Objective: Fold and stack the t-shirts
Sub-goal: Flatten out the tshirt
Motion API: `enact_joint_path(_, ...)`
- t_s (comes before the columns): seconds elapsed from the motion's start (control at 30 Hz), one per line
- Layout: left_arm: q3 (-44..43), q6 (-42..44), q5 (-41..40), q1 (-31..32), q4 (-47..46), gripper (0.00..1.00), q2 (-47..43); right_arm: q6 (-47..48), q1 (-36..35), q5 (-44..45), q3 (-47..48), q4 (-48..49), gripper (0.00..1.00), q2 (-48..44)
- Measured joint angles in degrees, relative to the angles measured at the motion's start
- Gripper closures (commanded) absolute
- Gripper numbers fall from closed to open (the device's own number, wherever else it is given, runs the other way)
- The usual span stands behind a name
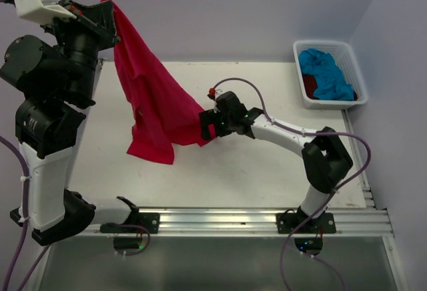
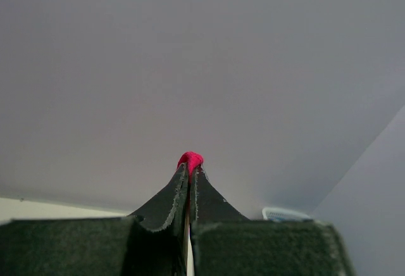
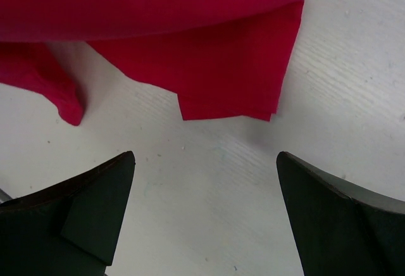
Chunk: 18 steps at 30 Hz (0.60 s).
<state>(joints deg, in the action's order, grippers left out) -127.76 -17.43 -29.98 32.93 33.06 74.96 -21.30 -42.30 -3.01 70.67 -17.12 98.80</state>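
Nearest us, our right hand gapes wide just short of the red-pink t-shirt, whose hem hangs down. Our left hand pinches its top, high up. Farther back, the turquoise t-shirt and dark red t-shirt lie in the basket. Nothing is folded yet.

The left arm and the right arm both wear white shells between chunky black joints. Thin purple cables loop off them. Black bases sit bolted to a silver rail. The right gripper has dark wedge fingers.

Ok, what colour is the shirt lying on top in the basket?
The top shirt in the basket is turquoise blue, seen best from the top camera.
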Motion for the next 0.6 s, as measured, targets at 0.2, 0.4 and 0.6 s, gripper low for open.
enact_joint_path(0.2, -1.6, 0.0, -0.9, 0.0, -1.3, 1.00, -1.1, -0.1, 0.0, -2.1, 5.4, 0.9, 0.01, 4.8)
enact_joint_path(0.4, -2.0, 0.0, -1.3, 0.0, -2.5, 1.00, -1.7, -1.3, 0.0, -5.3, 8.8, 4.4, 0.01, 8.6)
enact_joint_path(0.6, -0.2, -0.3, -2.0, 0.0, -2.1, 1.00, -2.2, -2.5, -0.3, -7.9, 10.7, 5.6, 0.02, 14.4)
